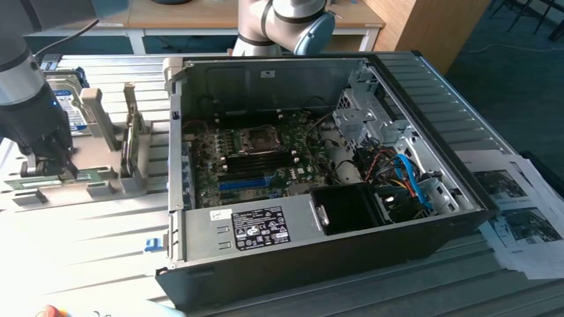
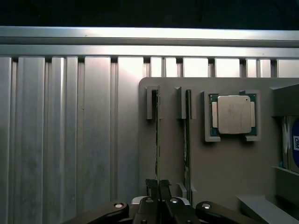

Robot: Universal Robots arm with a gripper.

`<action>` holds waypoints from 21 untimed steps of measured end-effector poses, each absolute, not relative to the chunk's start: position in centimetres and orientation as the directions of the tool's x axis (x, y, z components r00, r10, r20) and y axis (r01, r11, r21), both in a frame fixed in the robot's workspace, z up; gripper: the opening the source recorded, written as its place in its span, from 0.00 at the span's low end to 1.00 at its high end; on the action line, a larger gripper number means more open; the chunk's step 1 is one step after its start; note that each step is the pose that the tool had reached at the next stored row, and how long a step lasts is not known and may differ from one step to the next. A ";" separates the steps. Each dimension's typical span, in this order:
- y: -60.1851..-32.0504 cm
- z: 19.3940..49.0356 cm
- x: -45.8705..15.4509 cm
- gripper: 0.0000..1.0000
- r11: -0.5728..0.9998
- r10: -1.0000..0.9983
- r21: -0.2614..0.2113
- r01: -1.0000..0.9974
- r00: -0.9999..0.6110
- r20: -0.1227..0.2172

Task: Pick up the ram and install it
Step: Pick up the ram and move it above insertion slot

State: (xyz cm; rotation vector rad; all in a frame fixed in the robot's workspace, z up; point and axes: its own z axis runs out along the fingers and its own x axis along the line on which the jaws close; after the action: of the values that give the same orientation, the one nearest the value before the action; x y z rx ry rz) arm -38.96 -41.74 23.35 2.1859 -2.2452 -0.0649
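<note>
- The gripper point(image 2: 159, 185) is at the grey parts holder point(image 2: 224, 168), on the exterior view's left, well apart from the open computer case point(image 1: 423, 86).
- Its fingertips point(image 2: 151, 187) are pinched together on the near end of the ram point(image 2: 157, 140), clamping the thin green board between them.
- The ram stands on edge in the holder; its far end sits in a grey bracket point(image 2: 152, 102).
- A second memory stick point(image 2: 188, 140) stands on edge just beside it, parallel and apart.
- A processor point(image 2: 232, 114) lies flat in its own recess beyond the second stick.
- A hard drive point(image 1: 70, 109) stands upright at the holder's far side.
- Inside the case the motherboard point(image 1: 255, 158) lies exposed, with a long blue slot point(image 1: 245, 183).
- The holder rests on a slotted aluminium table point(image 2: 70, 140).
</note>
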 end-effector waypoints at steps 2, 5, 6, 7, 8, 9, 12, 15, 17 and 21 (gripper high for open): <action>-41.7 23.7 -39.0 0.12 0.026 -0.999 0.035 -0.999 -0.027 -0.024; -41.7 24.2 -39.0 0.12 0.026 -0.999 0.035 -0.999 -0.027 -0.024; -41.7 24.3 -39.0 0.12 0.026 -0.999 0.035 -0.999 -0.027 -0.024; -41.7 24.5 -39.0 0.12 0.026 -0.999 0.035 -0.999 -0.027 -0.024; -41.7 24.7 -39.0 0.12 0.026 -0.999 0.035 -0.999 -0.027 -0.024; -41.7 24.9 -39.0 0.12 0.026 -0.999 0.035 -0.999 -0.027 -0.024; -41.7 25.5 -39.0 0.12 0.026 -0.999 0.035 -0.999 -0.027 -0.024; -41.7 26.1 -39.0 0.12 0.026 -0.999 0.035 -0.999 -0.027 -0.024; -41.7 26.4 -39.0 0.12 0.026 -0.999 0.035 -0.999 -0.027 -0.024; -41.7 27.2 -39.0 0.12 0.026 -0.999 0.035 -0.999 -0.027 -0.024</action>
State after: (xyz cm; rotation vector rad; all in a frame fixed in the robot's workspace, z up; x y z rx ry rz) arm -38.96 -41.74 27.22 2.1859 -2.2452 -0.0649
